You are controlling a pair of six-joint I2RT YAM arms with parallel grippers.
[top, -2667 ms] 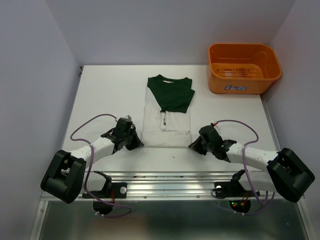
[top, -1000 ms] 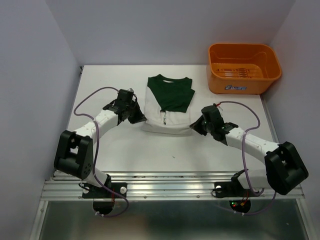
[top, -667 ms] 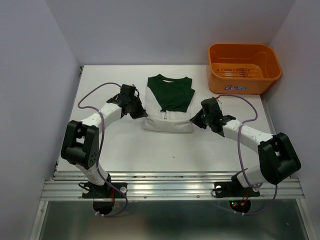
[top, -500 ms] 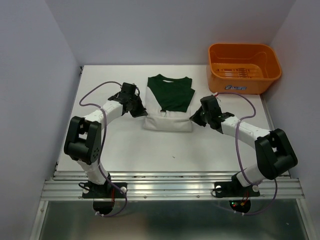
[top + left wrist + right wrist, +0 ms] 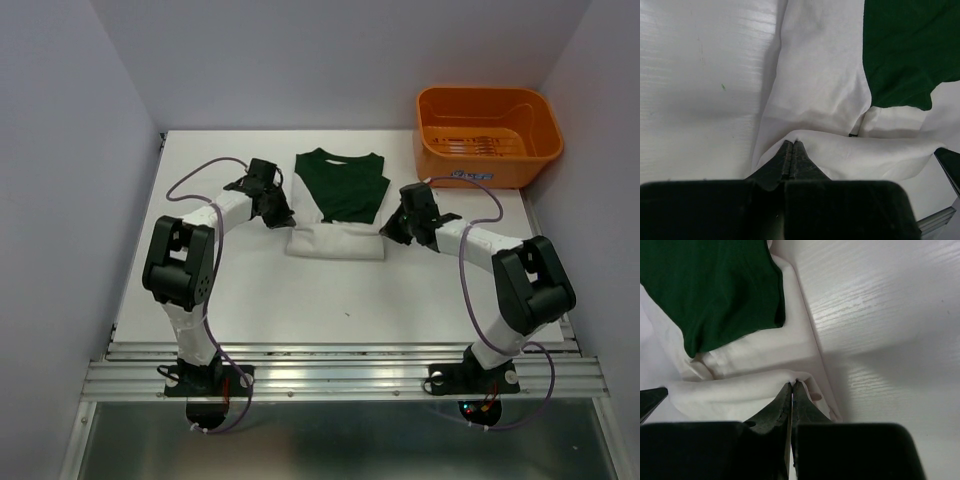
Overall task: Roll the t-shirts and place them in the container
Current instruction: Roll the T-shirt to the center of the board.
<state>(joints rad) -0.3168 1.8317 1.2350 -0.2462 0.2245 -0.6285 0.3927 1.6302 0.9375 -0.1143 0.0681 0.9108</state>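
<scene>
One t-shirt (image 5: 345, 190) lies mid-table, dark green at the far end and white nearer me. Its white near part is doubled over into a thick fold (image 5: 335, 243). My left gripper (image 5: 285, 218) is shut on the left end of that fold, and in the left wrist view the closed tips (image 5: 792, 144) pinch a peak of white cloth (image 5: 855, 150). My right gripper (image 5: 390, 232) is shut on the fold's right end, its tips (image 5: 792, 384) pinching the white edge (image 5: 730, 387) below the green panel (image 5: 715, 290). The printed lettering is hidden.
An orange plastic basket (image 5: 488, 135) stands at the far right corner of the white table (image 5: 300, 300). Purple cables loop off both arms. Grey walls close in on the left, back and right.
Both grippers have carried the shirt's white near edge away from the arm bases toward the green part. The white section now looks shorter and thicker.
</scene>
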